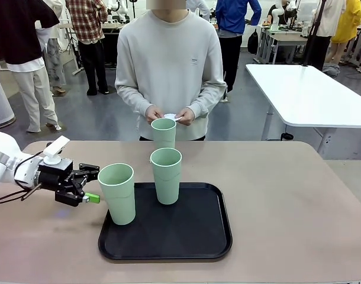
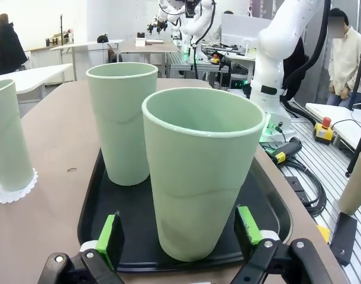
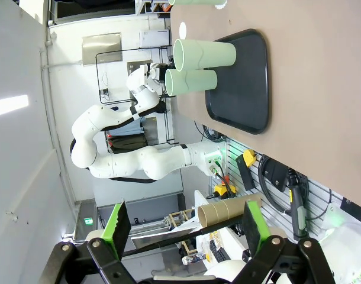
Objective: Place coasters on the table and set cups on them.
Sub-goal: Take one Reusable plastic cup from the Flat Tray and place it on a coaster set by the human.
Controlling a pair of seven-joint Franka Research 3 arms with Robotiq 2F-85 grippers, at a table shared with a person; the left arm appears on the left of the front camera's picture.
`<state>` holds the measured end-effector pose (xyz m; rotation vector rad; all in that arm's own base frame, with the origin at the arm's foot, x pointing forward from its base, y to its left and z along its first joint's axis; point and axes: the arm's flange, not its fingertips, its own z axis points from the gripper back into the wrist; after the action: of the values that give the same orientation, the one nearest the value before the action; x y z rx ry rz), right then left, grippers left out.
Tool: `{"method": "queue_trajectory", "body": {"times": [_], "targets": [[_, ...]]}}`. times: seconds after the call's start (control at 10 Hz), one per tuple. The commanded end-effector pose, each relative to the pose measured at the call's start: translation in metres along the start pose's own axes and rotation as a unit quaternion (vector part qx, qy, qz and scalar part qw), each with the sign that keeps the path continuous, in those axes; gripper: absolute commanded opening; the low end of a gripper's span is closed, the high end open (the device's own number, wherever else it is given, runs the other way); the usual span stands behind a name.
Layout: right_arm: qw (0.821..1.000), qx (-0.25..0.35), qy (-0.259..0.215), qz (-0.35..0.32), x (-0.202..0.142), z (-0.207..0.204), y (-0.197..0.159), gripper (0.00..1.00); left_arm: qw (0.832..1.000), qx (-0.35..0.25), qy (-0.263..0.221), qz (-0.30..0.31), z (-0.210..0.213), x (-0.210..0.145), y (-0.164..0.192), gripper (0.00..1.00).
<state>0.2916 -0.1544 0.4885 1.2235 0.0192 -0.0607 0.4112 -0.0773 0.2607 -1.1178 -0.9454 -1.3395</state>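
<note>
Front view has the left gripper (image 1: pixel 90 184) low over the large beige-tan tabletop (image 1: pixel 287 195), jaws spread wide and holding nothing. A tall pale mint-green plastic tumbler (image 1: pixel 117 193) stands just beyond its fingertips, on the near-left edge of the black rounded tray (image 1: pixel 186 245). From the left wrist camera this nearest tumbler's lower wall sits in line between the green pads (image 2: pixel 107 234), seemingly with a little air on each side. The tumbler looks empty, light and thin-walled, so it is likely to tip at a nudge and to flex near the rim. Its smooth taper could slide in the pads. The safest hold is probably square across the middle wall, below the faint ridge, where the widening above would stop it dropping through. Farther ahead and to the gripper's left a second mint-green tumbler (image 1: pixel 166 175) stands on the tray. Beyond it a third tumbler (image 1: pixel 164 131) is on the table, resting on a white scalloped paper coaster (image 2: pixel 15 189), which looks flimsy and easily shifted. The person's hands (image 1: pixel 185 115) hold what looks like another white coaster (image 1: pixel 170 116). The right gripper (image 3: pixel 184 219) is also wide open and empty, with the tray well ahead of it.
</note>
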Motion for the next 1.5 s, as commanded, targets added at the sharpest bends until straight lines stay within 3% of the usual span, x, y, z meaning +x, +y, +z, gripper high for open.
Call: {"method": "queue_trajectory", "body": {"times": [0.0, 0.7, 1.4], "targets": [[1.0, 0.007, 0.002, 0.001, 0.0, 0.001, 0.0, 1.0, 1.0, -0.013, -0.011, 0.004, -0.012, -0.001, 0.002, 0.98], [1.0, 0.007, 0.002, 0.001, 0.0, 0.001, 0.0, 1.0, 0.998, -0.062, -0.018, 0.007, -0.046, -0.007, -0.002, 0.98], [1.0, 0.007, 0.002, 0.001, 0.0, 0.001, 0.0, 1.0, 0.996, -0.076, -0.033, -0.027, -0.07, -0.01, 0.001, 0.98]]}}
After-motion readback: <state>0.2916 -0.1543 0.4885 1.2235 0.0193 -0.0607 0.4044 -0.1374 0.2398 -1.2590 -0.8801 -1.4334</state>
